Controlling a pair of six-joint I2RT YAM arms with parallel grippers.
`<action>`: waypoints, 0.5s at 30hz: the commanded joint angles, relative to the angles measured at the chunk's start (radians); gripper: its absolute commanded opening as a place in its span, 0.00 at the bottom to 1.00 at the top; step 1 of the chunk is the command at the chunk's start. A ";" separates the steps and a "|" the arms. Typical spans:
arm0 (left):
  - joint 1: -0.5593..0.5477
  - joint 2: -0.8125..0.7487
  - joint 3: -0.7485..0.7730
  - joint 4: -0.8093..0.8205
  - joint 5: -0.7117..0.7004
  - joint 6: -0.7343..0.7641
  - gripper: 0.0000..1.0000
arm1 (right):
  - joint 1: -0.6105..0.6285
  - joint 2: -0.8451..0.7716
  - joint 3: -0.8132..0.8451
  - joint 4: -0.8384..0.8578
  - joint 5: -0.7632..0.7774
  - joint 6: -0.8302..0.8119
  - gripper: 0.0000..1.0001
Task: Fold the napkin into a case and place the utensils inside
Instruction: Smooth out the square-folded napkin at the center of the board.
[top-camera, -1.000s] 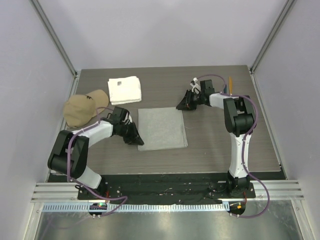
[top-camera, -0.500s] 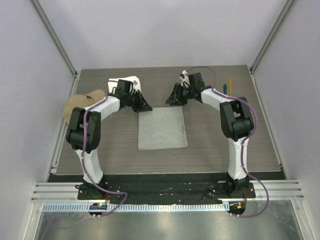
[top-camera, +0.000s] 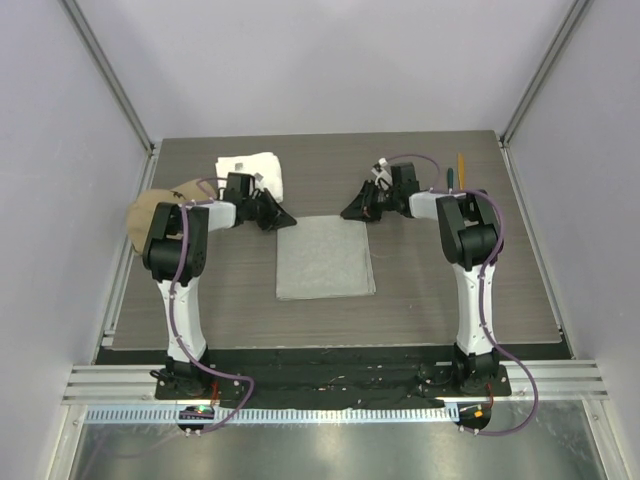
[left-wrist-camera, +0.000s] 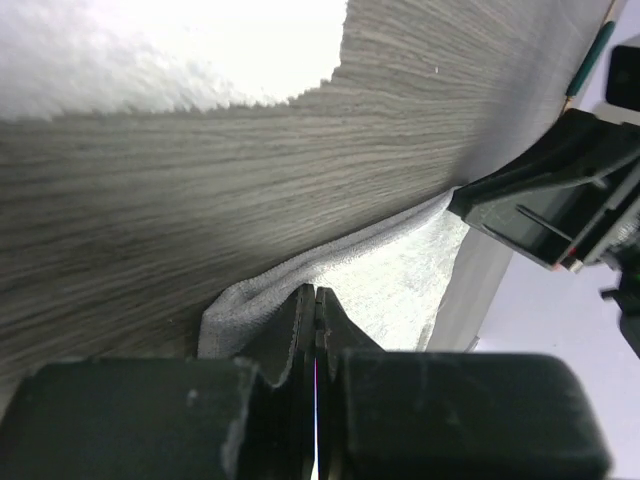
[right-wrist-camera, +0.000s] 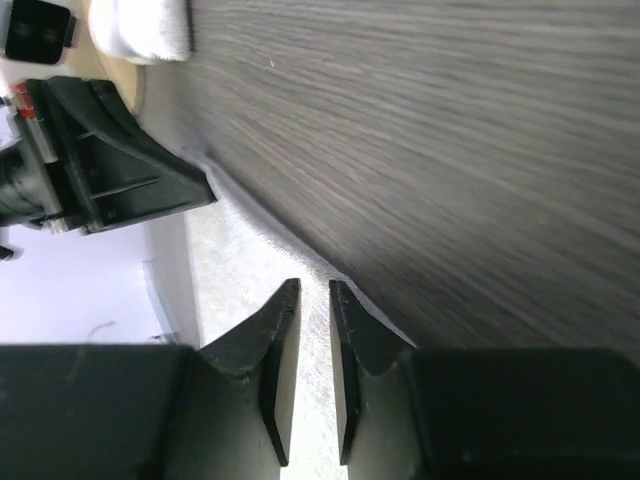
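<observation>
The light-grey napkin (top-camera: 323, 258) lies flat as a near-square in the middle of the table. My left gripper (top-camera: 284, 218) is at its far left corner; in the left wrist view the gripper (left-wrist-camera: 315, 296) is shut on the bunched napkin corner (left-wrist-camera: 400, 270). My right gripper (top-camera: 351, 212) is at the far right corner; in the right wrist view its jaws (right-wrist-camera: 313, 292) stand slightly apart over the napkin edge (right-wrist-camera: 240, 270). The orange-yellow utensil (top-camera: 461, 165) and the teal-handled utensil (top-camera: 450, 178) lie at the far right. The wooden-bowled utensil is not visible.
A thick white towel (top-camera: 250, 176) lies at the far left, just behind my left arm. A tan cap (top-camera: 150, 218) sits at the left edge. Grey walls and metal posts surround the table.
My left arm swung from the napkin's near left side to its far left corner and shut on it. My right gripper stayed at the far right corner.
</observation>
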 joint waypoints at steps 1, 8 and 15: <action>0.021 0.045 -0.001 0.025 -0.064 0.048 0.00 | -0.064 0.039 -0.014 0.079 -0.049 -0.009 0.25; 0.025 0.034 0.022 -0.041 -0.091 0.103 0.00 | -0.102 0.080 0.008 -0.019 0.009 -0.113 0.24; 0.007 -0.096 0.129 -0.265 -0.179 0.221 0.05 | -0.132 -0.025 0.073 -0.271 0.188 -0.241 0.27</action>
